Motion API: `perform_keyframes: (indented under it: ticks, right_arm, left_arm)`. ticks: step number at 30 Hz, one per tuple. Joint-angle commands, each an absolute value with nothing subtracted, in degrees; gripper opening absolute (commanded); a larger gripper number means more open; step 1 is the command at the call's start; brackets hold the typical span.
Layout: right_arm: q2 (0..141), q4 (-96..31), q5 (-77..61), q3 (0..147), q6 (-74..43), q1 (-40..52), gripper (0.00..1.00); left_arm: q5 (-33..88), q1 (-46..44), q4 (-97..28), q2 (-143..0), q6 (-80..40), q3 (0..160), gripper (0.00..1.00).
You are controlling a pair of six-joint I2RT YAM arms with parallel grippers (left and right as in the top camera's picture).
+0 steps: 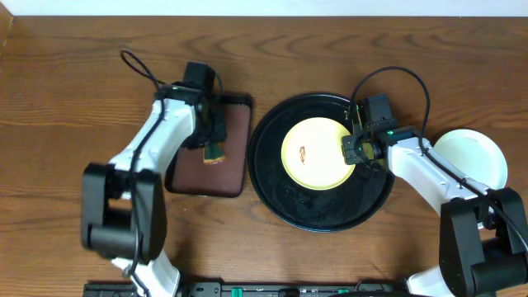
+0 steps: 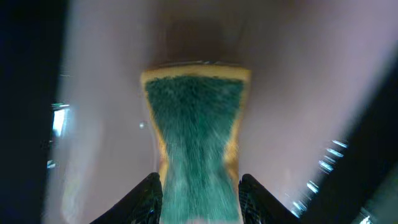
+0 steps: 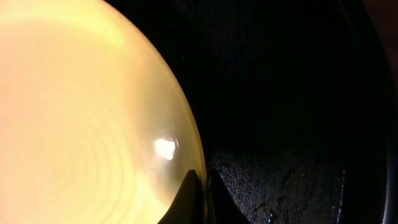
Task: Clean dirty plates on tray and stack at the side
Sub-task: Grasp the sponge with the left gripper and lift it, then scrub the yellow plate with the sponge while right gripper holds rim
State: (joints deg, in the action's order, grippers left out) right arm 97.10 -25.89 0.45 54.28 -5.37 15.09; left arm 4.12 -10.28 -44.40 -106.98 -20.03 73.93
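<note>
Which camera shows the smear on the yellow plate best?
Overhead: the reddish smear sits near the yellow plate's centre. Right wrist shows that plate's rim and much of its face; left wrist only the sponge.

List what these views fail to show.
Overhead: the right arm covers part of the pale plate at the side; stack count unreadable.
Left wrist: blur smears the sponge and surroundings.
Right wrist: frame edge cuts the right gripper; grip on the yellow plate unclear.
</note>
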Motion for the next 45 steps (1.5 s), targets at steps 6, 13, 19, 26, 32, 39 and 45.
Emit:
perform_keyframes:
  ticks: [6, 13, 19, 26, 32, 39, 45]
  right_arm:
    - [97.51, -26.20, 0.99, 54.41, -6.35, 15.46, 0.01]
    - [97.82, -27.29, 1.04, 54.30, -12.73, 15.46, 0.01]
    - [102.28, -25.89, 0.99, 54.28, -13.80, 15.55, 0.01]
    - [106.50, -26.09, 1.04, 54.28, -14.33, 15.55, 0.01]
    - [106.50, -26.22, 1.04, 54.28, -14.33, 15.55, 0.01]
    - [106.50, -26.41, 1.02, 54.28, -14.33, 15.84, 0.01]
    - [106.50, -26.83, 0.99, 54.28, -14.31, 15.86, 0.01]
  left_arm:
    - [5.45, -10.22, -42.74, -114.37, -21.71, 73.84, 0.07]
    - [6.48, -10.22, -44.88, -109.36, -21.69, 75.70, 0.08]
    - [8.88, -11.86, -46.74, -101.86, -21.74, 78.74, 0.08]
    - [15.49, -20.29, -42.59, -100.01, -28.67, 78.72, 0.07]
    - [15.44, -29.10, -35.31, -102.24, -34.63, 78.72, 0.07]
    - [17.82, -35.31, -27.31, -110.98, -41.91, 78.70, 0.07]
    - [27.03, -36.40, -19.99, -118.21, -42.39, 78.70, 0.08]
